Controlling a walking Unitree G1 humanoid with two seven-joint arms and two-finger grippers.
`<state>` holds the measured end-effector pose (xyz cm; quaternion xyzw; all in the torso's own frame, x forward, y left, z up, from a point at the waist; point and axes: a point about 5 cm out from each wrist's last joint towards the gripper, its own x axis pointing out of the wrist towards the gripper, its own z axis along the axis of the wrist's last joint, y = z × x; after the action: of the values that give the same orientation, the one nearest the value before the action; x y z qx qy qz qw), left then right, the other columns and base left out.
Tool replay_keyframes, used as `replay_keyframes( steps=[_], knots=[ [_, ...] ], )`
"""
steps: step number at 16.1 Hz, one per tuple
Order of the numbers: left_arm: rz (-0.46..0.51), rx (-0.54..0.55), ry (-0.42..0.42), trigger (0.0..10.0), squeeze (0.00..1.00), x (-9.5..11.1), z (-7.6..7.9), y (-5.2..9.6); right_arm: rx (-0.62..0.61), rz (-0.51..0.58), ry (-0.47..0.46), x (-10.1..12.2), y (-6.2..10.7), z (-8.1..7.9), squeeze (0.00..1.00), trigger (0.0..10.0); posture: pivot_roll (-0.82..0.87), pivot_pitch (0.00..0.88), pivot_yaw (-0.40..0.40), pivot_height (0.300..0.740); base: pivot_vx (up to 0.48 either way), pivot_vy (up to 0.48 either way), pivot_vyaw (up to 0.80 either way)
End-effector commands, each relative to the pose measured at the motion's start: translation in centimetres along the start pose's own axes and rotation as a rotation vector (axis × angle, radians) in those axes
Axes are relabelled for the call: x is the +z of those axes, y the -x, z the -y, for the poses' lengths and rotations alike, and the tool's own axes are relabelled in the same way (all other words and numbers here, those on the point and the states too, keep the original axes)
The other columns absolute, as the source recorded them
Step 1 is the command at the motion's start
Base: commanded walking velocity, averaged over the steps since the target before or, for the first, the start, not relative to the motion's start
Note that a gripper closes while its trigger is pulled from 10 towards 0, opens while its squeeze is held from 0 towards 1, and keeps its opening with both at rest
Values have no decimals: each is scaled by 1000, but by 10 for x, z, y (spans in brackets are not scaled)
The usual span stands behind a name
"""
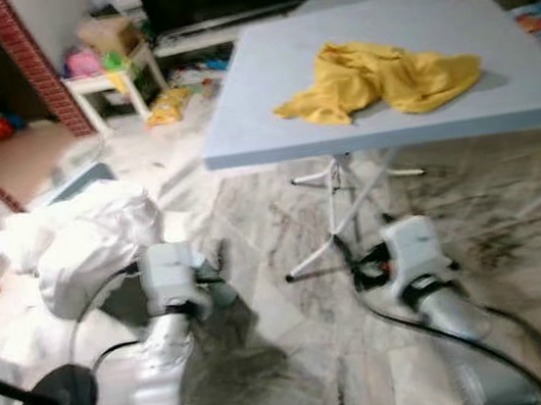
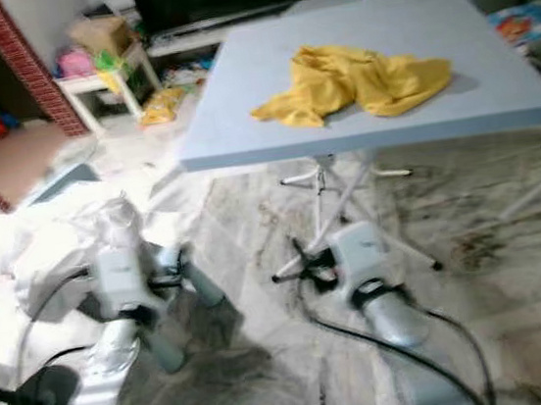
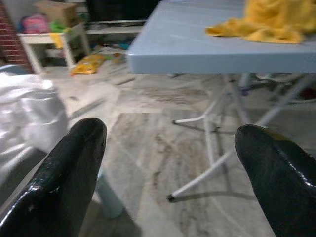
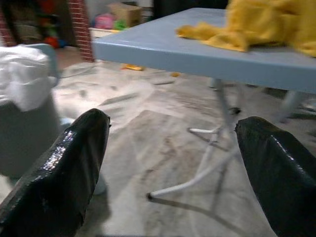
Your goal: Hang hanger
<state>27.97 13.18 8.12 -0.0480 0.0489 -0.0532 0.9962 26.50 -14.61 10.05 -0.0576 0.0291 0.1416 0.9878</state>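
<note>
Both grippers, left and right, spread empty and low; yellow garment on table upper centre, right nearer.

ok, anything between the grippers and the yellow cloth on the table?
The table's white legs are on the floor between. The left gripper and right gripper, both open, sit lower than the table, whose near edge is ahead of them; the yellow cloth lies back from that edge.

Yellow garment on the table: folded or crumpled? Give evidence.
Crumpled. The yellow garment lies in a loose, wrinkled heap on the blue table, no neat folds or hanger visible.
</note>
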Motion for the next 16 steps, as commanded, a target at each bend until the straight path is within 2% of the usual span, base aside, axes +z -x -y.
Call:
replay_keyframes(
  steps=[1,10,13,16],
  knots=[
    [2,27,-21,10000,0,2,-12,1,28,31,-12,7,-3,-9,0,10000,-270,0,111,740,0,480,0],
    [8,31,-8,10000,0,4,-7,-1,33,24,-8,6,0,-7,0,10000,-282,0,103,740,0,467,0],
    [27,33,-3,10000,0,6,-6,-1,43,27,1,8,0,-7,0,10000,-289,0,100,740,0,0,0],
    [59,40,-4,10000,0,14,-11,0,61,41,10,11,1,-8,0,10000,-291,0,102,740,0,0,0]
  ],
)
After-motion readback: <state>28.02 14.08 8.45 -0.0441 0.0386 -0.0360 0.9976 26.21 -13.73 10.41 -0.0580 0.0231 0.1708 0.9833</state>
